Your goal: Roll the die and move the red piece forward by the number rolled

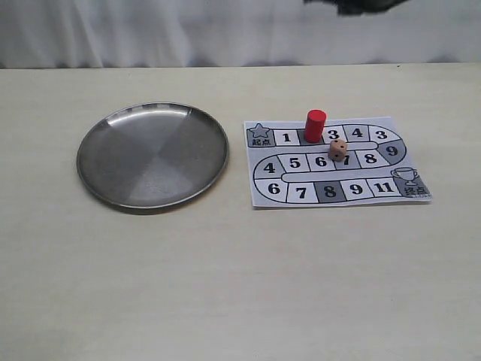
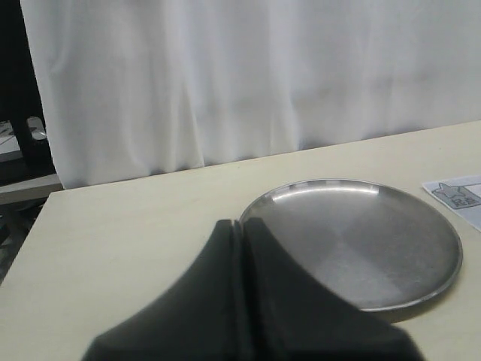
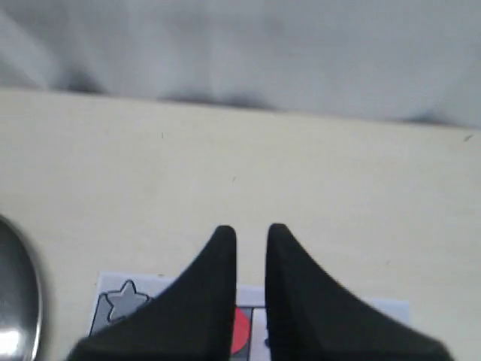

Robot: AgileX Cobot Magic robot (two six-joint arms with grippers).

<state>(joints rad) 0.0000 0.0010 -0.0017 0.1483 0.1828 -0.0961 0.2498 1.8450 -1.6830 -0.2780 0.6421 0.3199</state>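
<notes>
The red piece (image 1: 315, 125) stands upright on the board's (image 1: 355, 189) top row, between squares 1 and 3. The beige die (image 1: 338, 150) rests on the middle row, beside square 7. In the right wrist view my right gripper (image 3: 246, 232) is open by a narrow gap with nothing between its fingers. It hangs above the board (image 3: 124, 301), and a sliver of the red piece (image 3: 239, 335) shows below that gap. My left gripper (image 2: 240, 223) is shut and empty, held well above the table, facing the steel plate (image 2: 361, 241). The die is hidden in both wrist views.
A round steel plate (image 1: 152, 154) lies left of the board, with nothing in it. A white curtain hangs behind the table's far edge. A dark part of an arm (image 1: 361, 6) shows at the top right edge of the exterior view.
</notes>
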